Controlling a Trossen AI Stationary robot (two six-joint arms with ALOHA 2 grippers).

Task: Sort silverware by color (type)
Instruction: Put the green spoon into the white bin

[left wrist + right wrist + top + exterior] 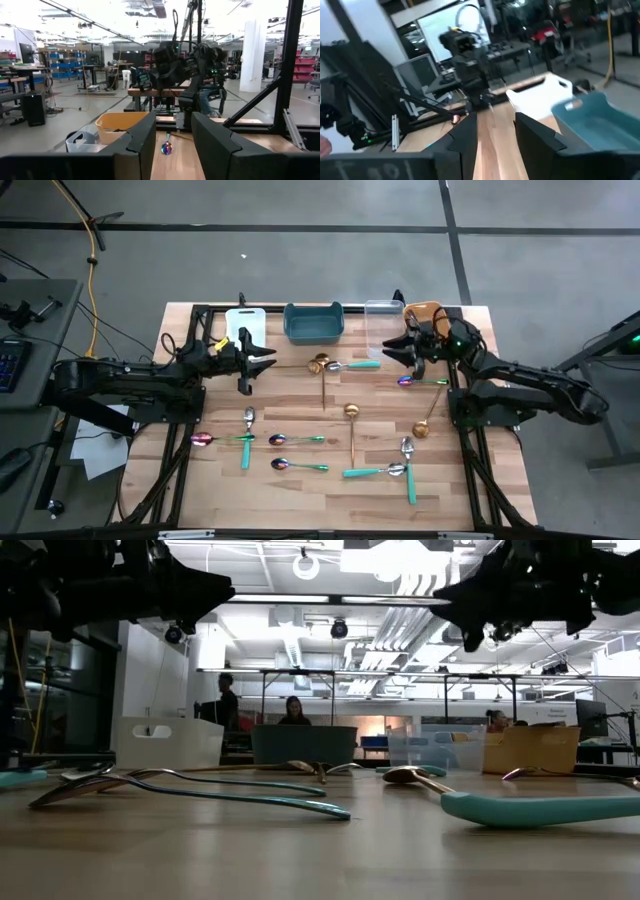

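near the bins (313,321), both grippers hover empty over spoons (352,365).

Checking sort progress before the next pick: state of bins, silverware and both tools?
White bin: nothing visible inside.
Teal bin: empty.
Clear bin: looks empty.
Orange bin: partly hidden by the right arm, contents unclear.
Silverware: all loose on the table, unsorted.
Left tool: open, holding nothing, near the white bin.
Right tool: open, holding nothing, by the orange bin.
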